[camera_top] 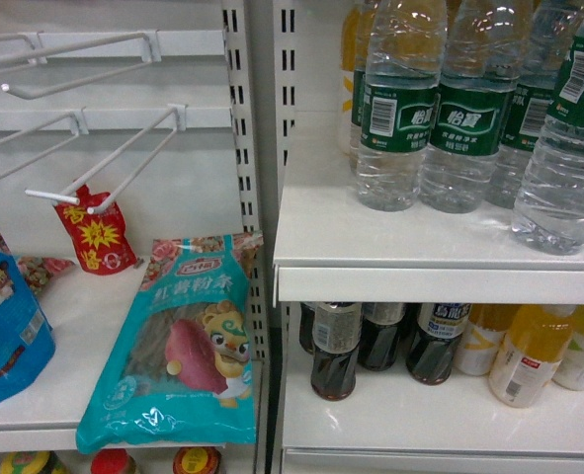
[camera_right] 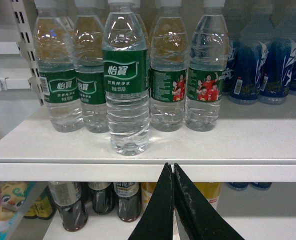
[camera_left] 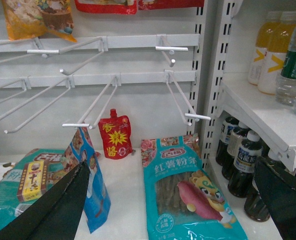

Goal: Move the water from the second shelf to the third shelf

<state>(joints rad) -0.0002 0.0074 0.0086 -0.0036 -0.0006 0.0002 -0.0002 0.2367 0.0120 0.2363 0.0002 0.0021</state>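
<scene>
Right now the right gripper [camera_right: 173, 172] has its fingers pressed together, empty, just below the shelf [camera_right: 137, 145] edge, to the right of the front water bottle [camera_right: 126, 80]. Open wide, rise to label height, then clamp without bumping the neighbours. Left gripper [camera_left: 173, 200] hangs spread, idle.
</scene>
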